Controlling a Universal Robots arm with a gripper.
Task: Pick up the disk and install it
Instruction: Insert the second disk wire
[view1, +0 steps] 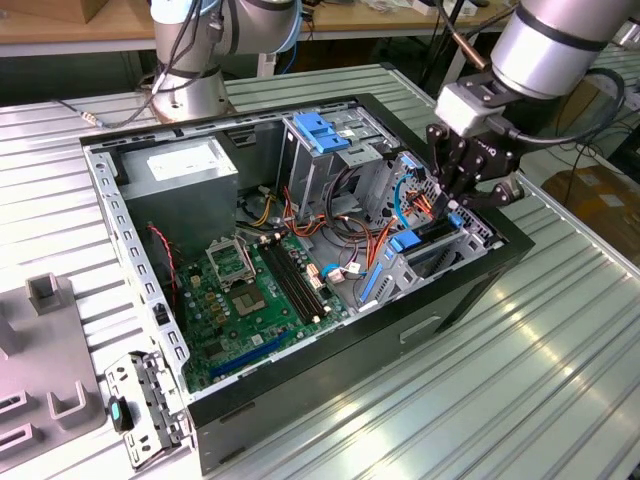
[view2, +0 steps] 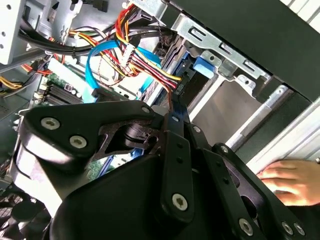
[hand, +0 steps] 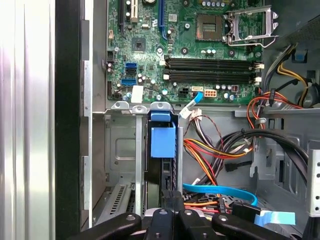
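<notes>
Hangs the gripper low over the drive bay, at the exterior view's right end of the open case. Shows jaws drawn together, perhaps set to press, perhaps to clamp; cannot tell whether anything is between them. Finds the disk standing on edge in its slot, blue tab outward, directly beneath the tips; cannot tell whether touching. Looks largely seated there.

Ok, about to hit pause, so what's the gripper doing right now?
Gripper: closed, at the disk standing in its bay; whether it actually grips the disk cannot be told.
</notes>
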